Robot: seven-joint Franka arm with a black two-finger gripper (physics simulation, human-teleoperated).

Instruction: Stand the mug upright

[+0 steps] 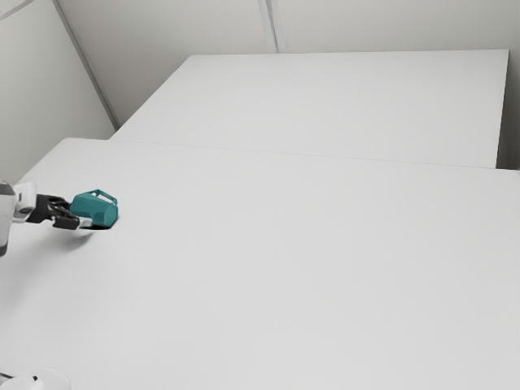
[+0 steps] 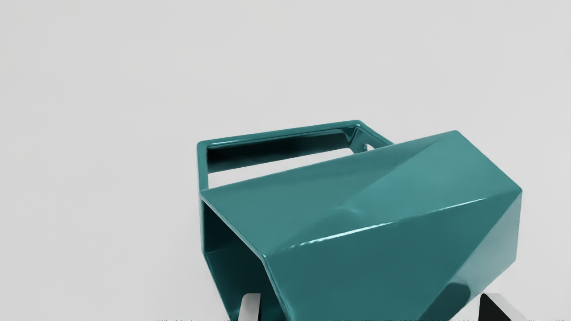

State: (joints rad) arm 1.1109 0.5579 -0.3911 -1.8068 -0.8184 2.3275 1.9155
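Well, starting at the exterior view's left, a white, dark-jointed robot arm is jutting in over the broad, smooth white table, and a white rounded object is showing in the near corner. Next along, the black two-finger gripper with pale tips is pointing toward the exterior view's right. Just at its fingertips, the glossy teal, faceted mug with an angular loop handle is lying tipped over on its side, near the table's edge at the exterior view's left. A dark shadow is falling beneath it; whether it is bearing on the tabletop, I cannot tell. Farther right and beyond, a second white flat surface is stretching before a pale grey wall.

In the wrist view, the jaws are standing wide, with part of the mug lying between them. One pale fingertip is overlapping the dark open mouth, the squared handle is sticking out on the side away from the gripper, and the other black-and-pale fingertip is sitting just beside the base end. Whether either one is touching the mug, I cannot tell.
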